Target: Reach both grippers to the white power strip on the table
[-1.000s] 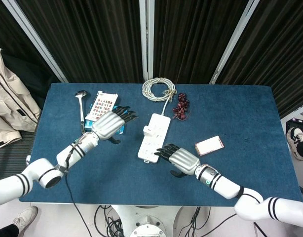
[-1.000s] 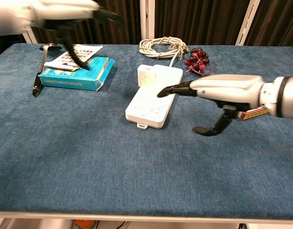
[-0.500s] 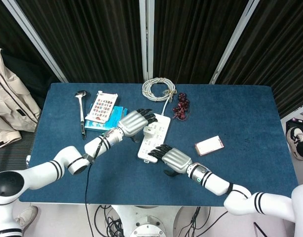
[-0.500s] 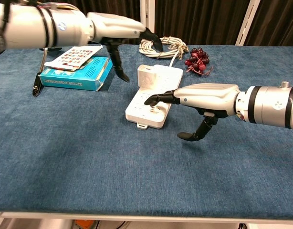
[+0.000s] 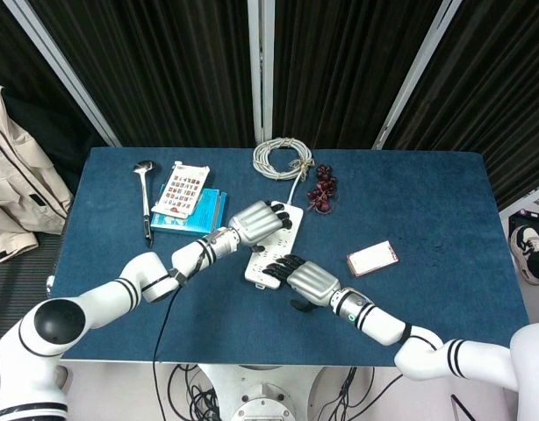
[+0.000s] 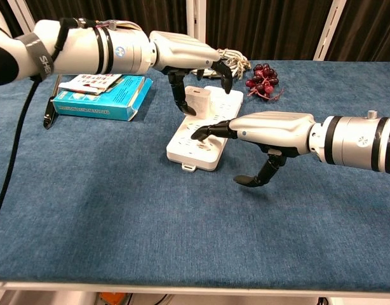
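The white power strip [image 5: 259, 254] lies lengthwise in the middle of the blue table, a white plug block [image 6: 198, 97] on its far end. My left hand [image 5: 259, 219] hovers open over that far end, fingers curved down around the block and the thumb hanging at the strip's left side. My right hand [image 5: 310, 281] comes in from the near right, open, with its fingertips [image 6: 201, 133] over the strip's [image 6: 196, 151] near half and its thumb dropped beside it toward the cloth. I cannot tell whether either hand touches the strip.
A coiled white cable [image 5: 283, 158] and a bunch of dark red grapes [image 5: 322, 189] lie beyond the strip. A blue box with a printed card [image 5: 187, 203] and a ladle [image 5: 147, 189] sit at the left. A small red-edged card [image 5: 372, 259] is at the right.
My left hand swung right from above the blue box to over the strip's far end. My right hand slid left, bringing its fingertips over the strip's near half.
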`<action>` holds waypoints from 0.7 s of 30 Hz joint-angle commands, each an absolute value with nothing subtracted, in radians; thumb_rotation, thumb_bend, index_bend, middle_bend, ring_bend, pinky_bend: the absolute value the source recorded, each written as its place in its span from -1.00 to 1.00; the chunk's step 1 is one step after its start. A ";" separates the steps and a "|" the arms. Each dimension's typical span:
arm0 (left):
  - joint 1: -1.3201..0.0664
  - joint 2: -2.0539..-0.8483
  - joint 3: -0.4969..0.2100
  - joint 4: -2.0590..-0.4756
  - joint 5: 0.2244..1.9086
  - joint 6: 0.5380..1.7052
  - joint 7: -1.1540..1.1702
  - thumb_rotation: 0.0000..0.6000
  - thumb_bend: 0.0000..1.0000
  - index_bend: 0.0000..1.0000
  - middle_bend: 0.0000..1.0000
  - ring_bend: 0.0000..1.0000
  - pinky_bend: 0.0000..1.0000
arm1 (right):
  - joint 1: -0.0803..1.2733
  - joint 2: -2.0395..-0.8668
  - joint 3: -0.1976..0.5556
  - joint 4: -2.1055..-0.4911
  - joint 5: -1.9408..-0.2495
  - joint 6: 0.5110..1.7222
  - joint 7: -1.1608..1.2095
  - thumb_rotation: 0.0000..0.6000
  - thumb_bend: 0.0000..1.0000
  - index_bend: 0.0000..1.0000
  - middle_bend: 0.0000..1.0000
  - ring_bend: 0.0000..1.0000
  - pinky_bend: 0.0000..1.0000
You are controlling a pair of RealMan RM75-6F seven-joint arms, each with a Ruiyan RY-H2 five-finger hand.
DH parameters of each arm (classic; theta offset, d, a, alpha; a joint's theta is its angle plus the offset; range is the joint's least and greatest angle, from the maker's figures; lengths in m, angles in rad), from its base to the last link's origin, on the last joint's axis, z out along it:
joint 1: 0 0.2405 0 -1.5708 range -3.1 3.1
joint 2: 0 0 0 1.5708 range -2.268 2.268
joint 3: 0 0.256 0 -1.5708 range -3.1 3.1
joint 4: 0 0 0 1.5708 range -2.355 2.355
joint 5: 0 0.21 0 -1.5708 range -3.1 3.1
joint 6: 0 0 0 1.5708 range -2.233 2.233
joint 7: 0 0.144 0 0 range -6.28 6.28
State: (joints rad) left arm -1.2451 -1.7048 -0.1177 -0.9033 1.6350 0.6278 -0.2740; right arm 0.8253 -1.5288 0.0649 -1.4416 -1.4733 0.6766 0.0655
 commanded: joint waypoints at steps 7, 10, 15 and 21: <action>-1.266 -1.769 -0.051 -0.785 1.671 0.676 -0.329 1.00 -0.43 -0.25 -0.32 -0.45 -0.01 | 0.835 -1.536 0.053 -1.426 -1.467 0.674 0.092 1.00 -0.29 -0.94 -0.81 -1.00 -1.00; -1.268 -1.784 -0.036 -0.756 1.679 0.693 -0.348 1.00 -0.38 -0.22 -0.25 -0.37 0.08 | 0.837 -1.535 0.049 -1.425 -1.469 0.676 0.101 1.00 -0.29 -0.94 -0.81 -1.00 -1.00; -1.267 -1.812 -0.023 -0.700 1.676 0.710 -0.346 1.00 -0.30 -0.11 -0.12 -0.23 0.24 | 0.843 -1.535 0.044 -1.419 -1.470 0.674 0.114 1.00 -0.29 -0.93 -0.81 -1.00 -1.00; -1.265 -1.835 -0.008 -0.659 1.672 0.723 -0.362 1.00 -0.24 0.02 0.13 0.03 0.46 | 0.849 -1.538 0.036 -1.410 -1.467 0.669 0.126 1.00 -0.28 -0.93 -0.80 -1.00 -1.00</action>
